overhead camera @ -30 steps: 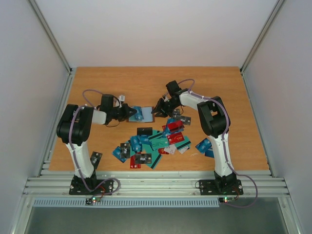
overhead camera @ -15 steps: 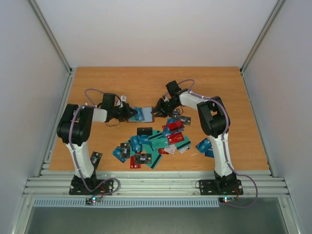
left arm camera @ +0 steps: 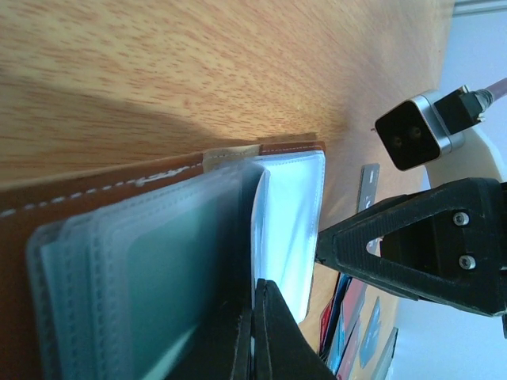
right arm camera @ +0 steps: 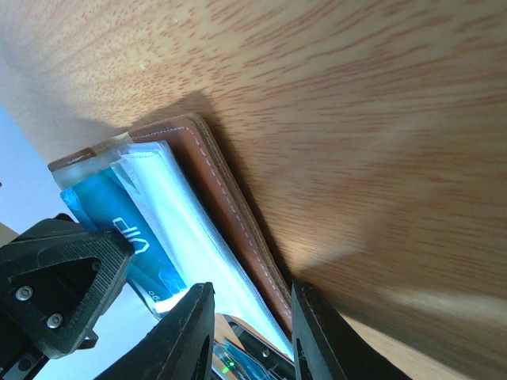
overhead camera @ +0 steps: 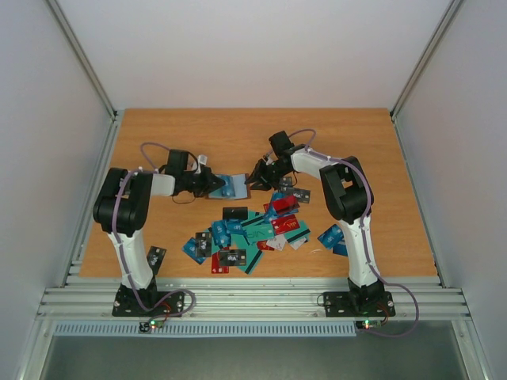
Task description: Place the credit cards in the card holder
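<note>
Orange-brown wooden table (overhead camera: 158, 134), plain white walls (overhead camera: 253, 47), aluminium frame posts (overhead camera: 81, 55), ribbed metal rail (overhead camera: 253, 299) along near edge

The flat brown leather-like card holder (left arm camera: 119, 198) runs off the left and bottom edges of the left wrist view. Its clear plastic sleeves (left arm camera: 135, 277), left of the left gripper (left arm camera: 255, 321) fingers, are blurred. Whether a sleeve is caught between those closed fingertips cannot be told. Right of them, slivers of thin red and blue plastic credit cards (left arm camera: 350, 313) are cut by the bottom edge. The right gripper (right arm camera: 253, 321) fingers run off the bottom of their own view, with the card holder's lower end between them. Left of them, the left gripper's black finger covers the end of a sleeved blue card (right arm camera: 111, 226). From above, the finer card prints are too small to read.
</note>
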`<action>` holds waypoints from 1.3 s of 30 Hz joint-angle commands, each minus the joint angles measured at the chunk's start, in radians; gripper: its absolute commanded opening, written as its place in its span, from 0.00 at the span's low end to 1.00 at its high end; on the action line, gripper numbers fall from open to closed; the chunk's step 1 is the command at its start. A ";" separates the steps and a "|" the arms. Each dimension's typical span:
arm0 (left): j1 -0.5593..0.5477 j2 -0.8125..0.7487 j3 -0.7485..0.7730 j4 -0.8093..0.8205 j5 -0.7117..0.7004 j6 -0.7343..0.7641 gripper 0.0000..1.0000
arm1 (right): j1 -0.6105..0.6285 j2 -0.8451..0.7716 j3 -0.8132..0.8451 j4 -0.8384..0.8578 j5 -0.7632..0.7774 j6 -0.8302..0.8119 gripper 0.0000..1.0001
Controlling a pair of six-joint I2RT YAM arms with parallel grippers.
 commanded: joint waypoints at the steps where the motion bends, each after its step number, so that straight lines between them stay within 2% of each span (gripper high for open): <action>1: -0.014 0.052 0.015 -0.003 0.043 0.017 0.00 | 0.022 0.060 -0.003 -0.016 0.035 0.006 0.29; 4: -0.019 0.074 0.028 0.033 0.074 -0.003 0.00 | 0.022 0.060 0.000 -0.021 0.033 0.004 0.29; 11: -0.031 0.097 0.069 0.005 0.078 -0.003 0.00 | 0.023 0.067 0.025 -0.040 0.030 0.000 0.29; 20: -0.052 0.132 0.165 -0.170 0.076 0.064 0.05 | 0.021 0.062 0.026 -0.050 0.027 -0.009 0.29; 27: -0.052 0.128 0.254 -0.425 0.028 0.230 0.21 | 0.020 0.054 0.046 -0.101 0.039 -0.049 0.29; 32: -0.052 0.115 0.319 -0.604 -0.058 0.312 0.31 | 0.019 0.057 0.063 -0.124 0.041 -0.061 0.29; 37: -0.052 0.117 0.372 -0.713 -0.103 0.362 0.43 | 0.019 0.066 0.078 -0.131 0.036 -0.062 0.29; 39: -0.053 0.118 0.395 -0.753 -0.123 0.374 0.51 | 0.019 0.069 0.078 -0.127 0.032 -0.057 0.29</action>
